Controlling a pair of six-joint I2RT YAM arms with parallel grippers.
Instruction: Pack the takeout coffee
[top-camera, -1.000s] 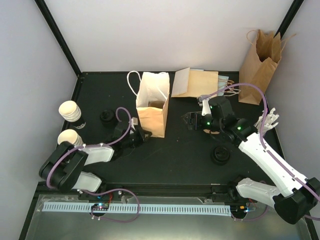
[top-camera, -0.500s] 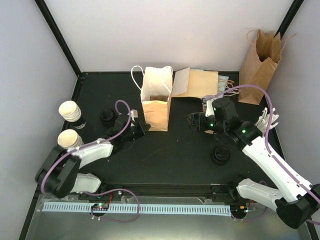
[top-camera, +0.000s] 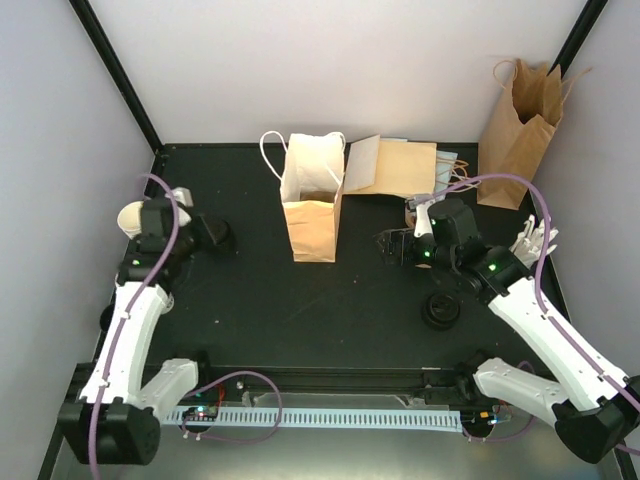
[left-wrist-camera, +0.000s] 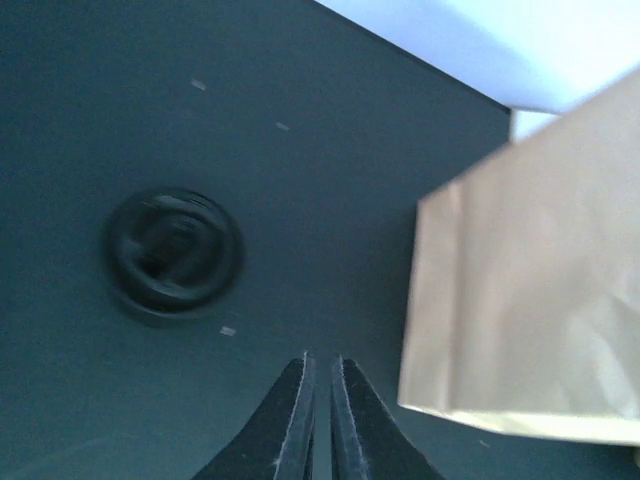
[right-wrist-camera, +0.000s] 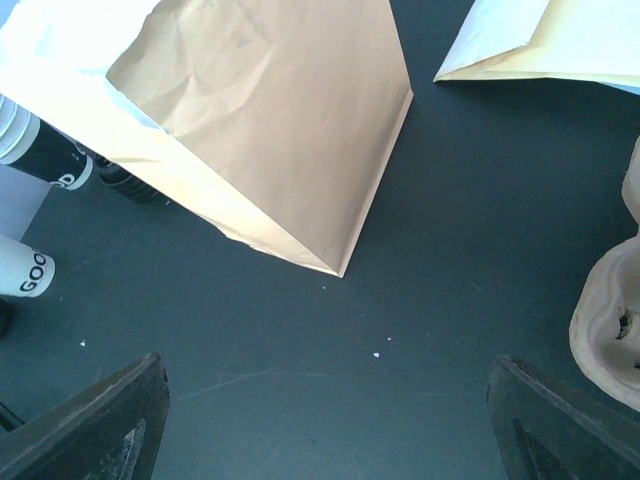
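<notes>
Two cream paper cups (right-wrist-camera: 25, 270), cut off in the right wrist view, stand by the bench's (top-camera: 350, 300) left edge; a round black lid (left-wrist-camera: 175, 250) is blurred; left gripper (left-wrist-camera: 321, 375) fingers together, right gripper (right-wrist-camera: 330, 420) fingers wide apart.

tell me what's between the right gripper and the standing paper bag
Nothing: only bare black table lies between the right gripper and the standing paper bag. The overhead view shows it, and the right wrist view too.
</notes>
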